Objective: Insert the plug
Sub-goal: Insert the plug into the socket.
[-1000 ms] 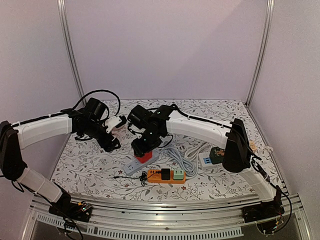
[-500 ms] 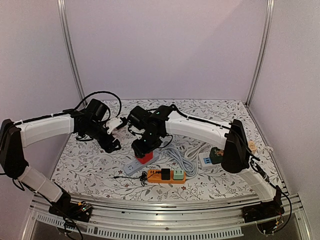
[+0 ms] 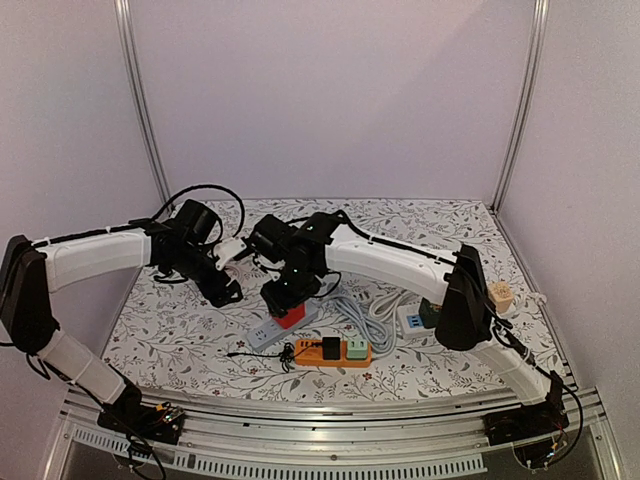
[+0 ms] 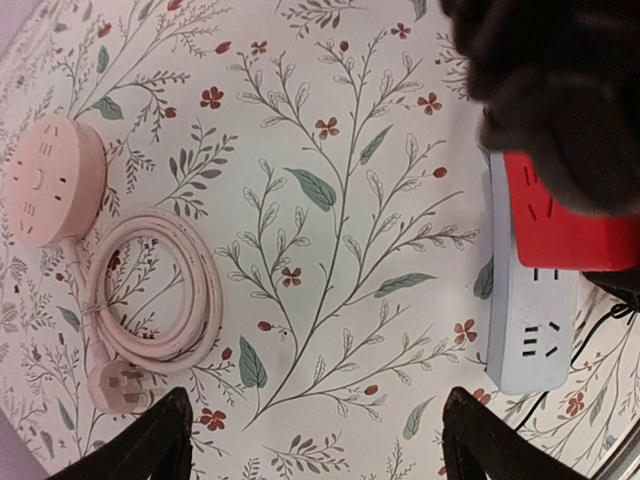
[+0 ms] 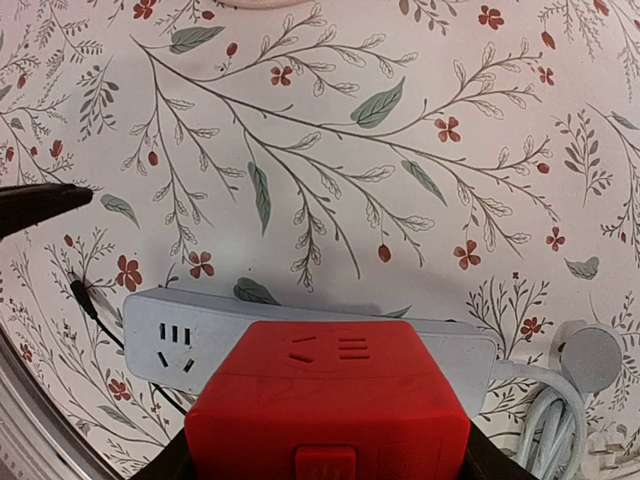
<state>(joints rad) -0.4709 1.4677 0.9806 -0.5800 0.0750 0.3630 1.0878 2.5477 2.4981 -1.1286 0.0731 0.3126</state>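
Bare patterned counter (image 4: 330,150) between and ahead of the left fingers (image 4: 150,440), spread wide, nothing held. To one side of them a pink round socket (image 4: 50,180) with its coiled cord (image 4: 150,290); to the other, the grey power strip (image 4: 530,330). Grips the red plug (image 5: 330,400) in the right fingers (image 3: 283,290), directly over that strip, one socket free beside it; seated or not, cannot tell. Pale walls (image 3: 330,100) on three sides. Left arm (image 3: 95,255) and right arm (image 3: 390,258) reaching forward, bent inward, wrists near each other.
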